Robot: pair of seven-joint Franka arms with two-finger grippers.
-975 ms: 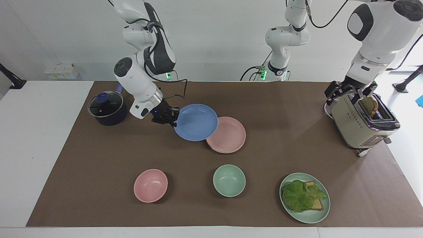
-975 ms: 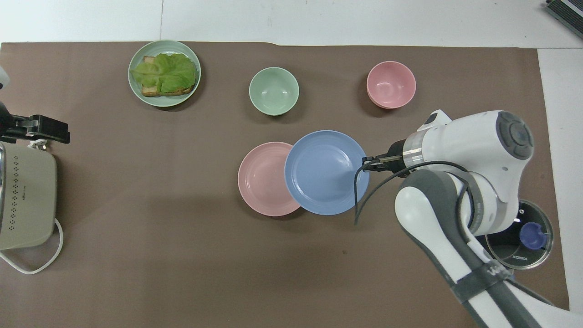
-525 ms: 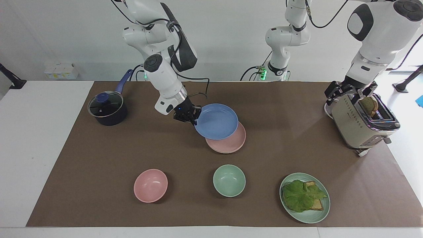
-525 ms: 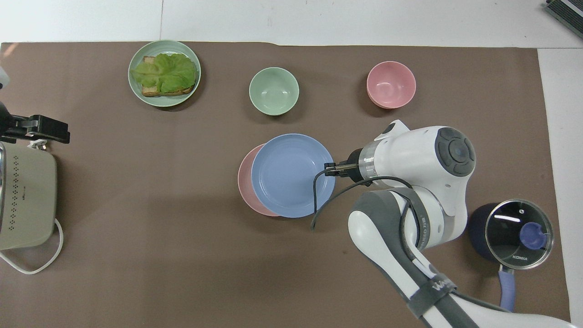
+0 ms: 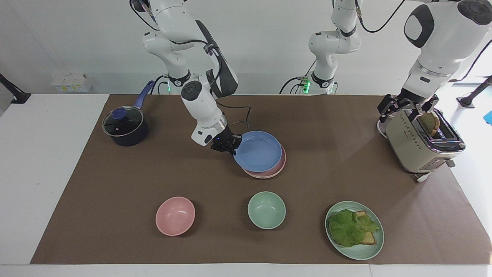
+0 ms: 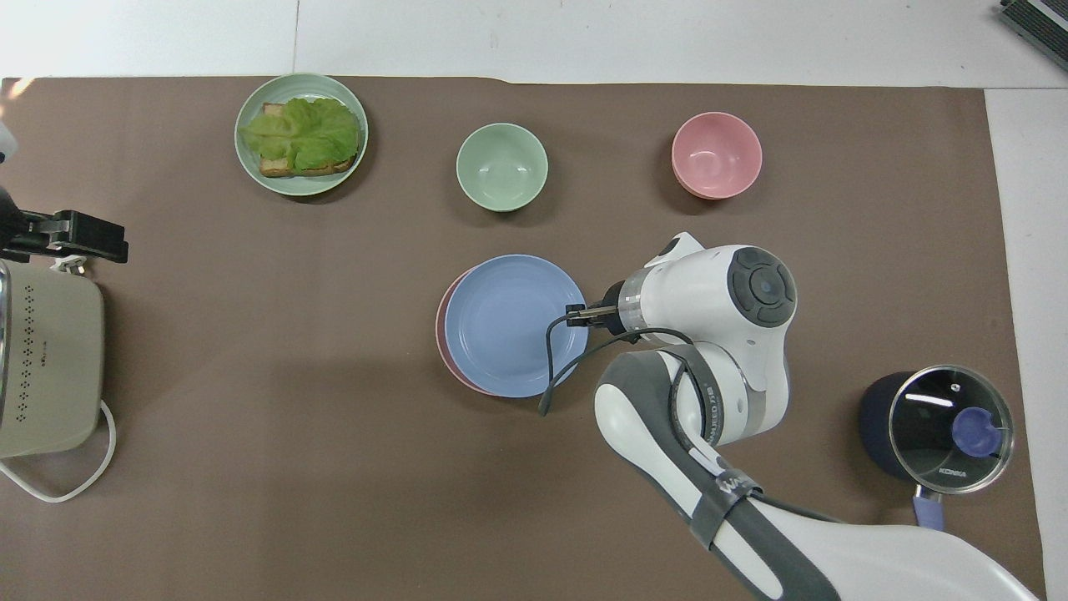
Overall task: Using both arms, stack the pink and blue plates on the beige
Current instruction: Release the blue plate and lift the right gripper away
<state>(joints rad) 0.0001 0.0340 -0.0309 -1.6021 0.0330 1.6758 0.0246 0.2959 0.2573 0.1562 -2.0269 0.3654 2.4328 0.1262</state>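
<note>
My right gripper (image 5: pixel 230 147) (image 6: pixel 576 315) is shut on the rim of the blue plate (image 5: pixel 258 151) (image 6: pixel 509 324), at the edge toward the right arm's end of the table. It holds the plate slightly tilted, low over the pink plate (image 5: pixel 269 174) (image 6: pixel 440 325). Only a thin crescent of pink shows under the blue. I cannot tell whether the two plates touch. The beige plate is hidden or out of view. My left gripper (image 5: pixel 408 107) (image 6: pixel 79 238) waits open just above the cream toaster (image 5: pixel 419 146) at the left arm's end.
A lidded dark pot (image 5: pixel 125 126) (image 6: pixel 947 426) stands at the right arm's end. Farther from the robots lie a pink bowl (image 5: pixel 175 215), a green bowl (image 5: pixel 266 210) and a green plate (image 5: pixel 361 254) with lettuce and toast. Two slimmer arms stand at the table's robot end.
My right arm has carried the blue plate sideways from beside the pink plate to over it and lowered it, so it now covers nearly all of the pink. The left arm has not moved.
</note>
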